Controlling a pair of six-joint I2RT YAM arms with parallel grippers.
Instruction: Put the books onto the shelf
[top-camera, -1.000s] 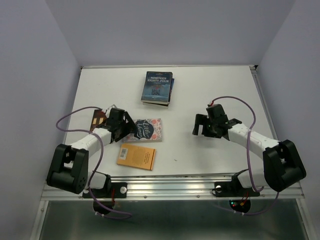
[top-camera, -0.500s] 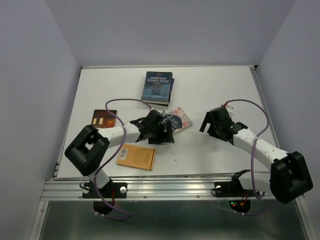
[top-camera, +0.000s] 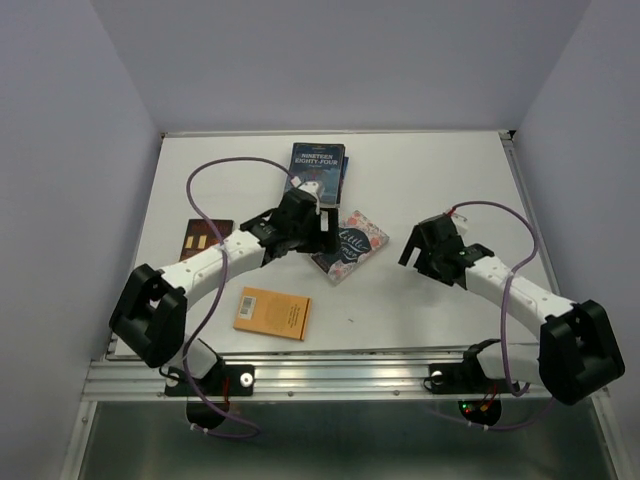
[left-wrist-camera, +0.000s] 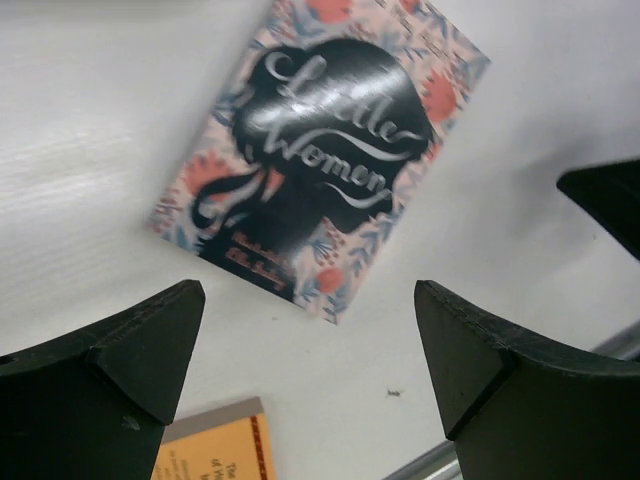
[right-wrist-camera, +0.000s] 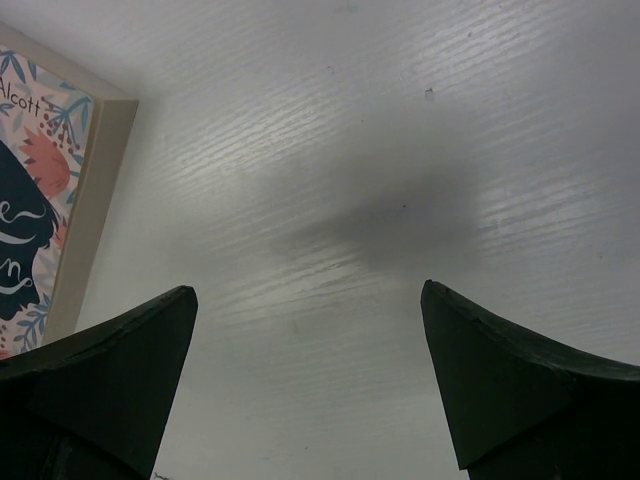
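Books lie flat on the white table (top-camera: 440, 170). A blue stack (top-camera: 318, 170) is at the back, a floral "Little Women" (top-camera: 352, 245) (left-wrist-camera: 320, 160) in the middle, an orange one (top-camera: 273, 313) (left-wrist-camera: 215, 452) near the front, and a brown one (top-camera: 205, 238) at the left. My left gripper (top-camera: 308, 238) (left-wrist-camera: 310, 340) hovers open just left of the floral book, holding nothing. My right gripper (top-camera: 418, 250) (right-wrist-camera: 310, 350) is open over bare table to that book's right, with the book's edge (right-wrist-camera: 45, 190) at its left. The shelf is out of view.
A metal rail (top-camera: 350, 360) runs along the table's near edge, where the arm bases stand. Pale walls close in the left, back and right sides. Purple cables loop above both arms.
My left arm moved along with the floral book, which shifted right and turned. The gripper has since drawn back a little, open. The right arm barely moved.
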